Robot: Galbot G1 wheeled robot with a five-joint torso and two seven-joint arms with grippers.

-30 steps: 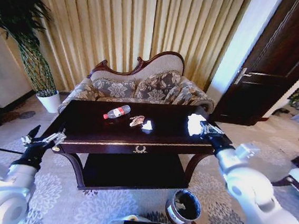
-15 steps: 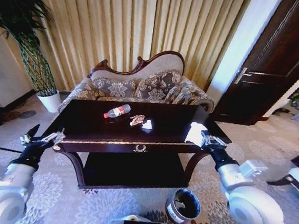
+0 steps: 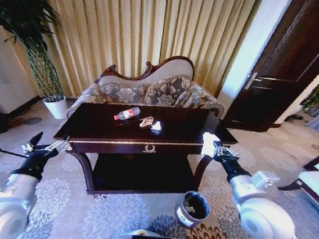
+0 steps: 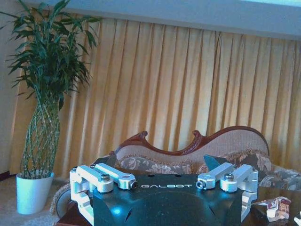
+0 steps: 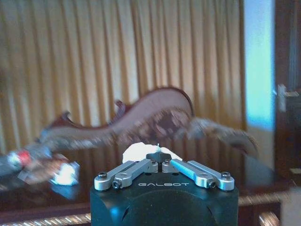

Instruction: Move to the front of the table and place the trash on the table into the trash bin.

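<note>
The dark glossy table [image 3: 181, 128] stands ahead. On it lie a clear bottle with a red label [image 3: 126, 114], a brownish wrapper [image 3: 146, 121] and a small white scrap [image 3: 157, 126]. My right gripper [image 3: 215, 150] is off the table's right front corner, shut on a crumpled white paper [image 3: 207, 143]; the right wrist view shows that paper [image 5: 140, 151] between the closed fingers of the gripper [image 5: 160, 158]. The round dark trash bin [image 3: 194, 209] sits on the carpet below and slightly left of this gripper. My left gripper [image 3: 46, 147] hangs open beside the table's left front corner.
A carved sofa [image 3: 151, 90] stands behind the table before gold curtains. A white plant pot [image 3: 56, 108] is at the back left, a dark door [image 3: 288, 70] at the right, and a white bench [image 3: 317, 188] at the right edge. Patterned carpet lies in front.
My right gripper has carried the white paper off the table's right end, outward and lower. The head view has shifted, so the table looks farther. The left arm has barely moved.
</note>
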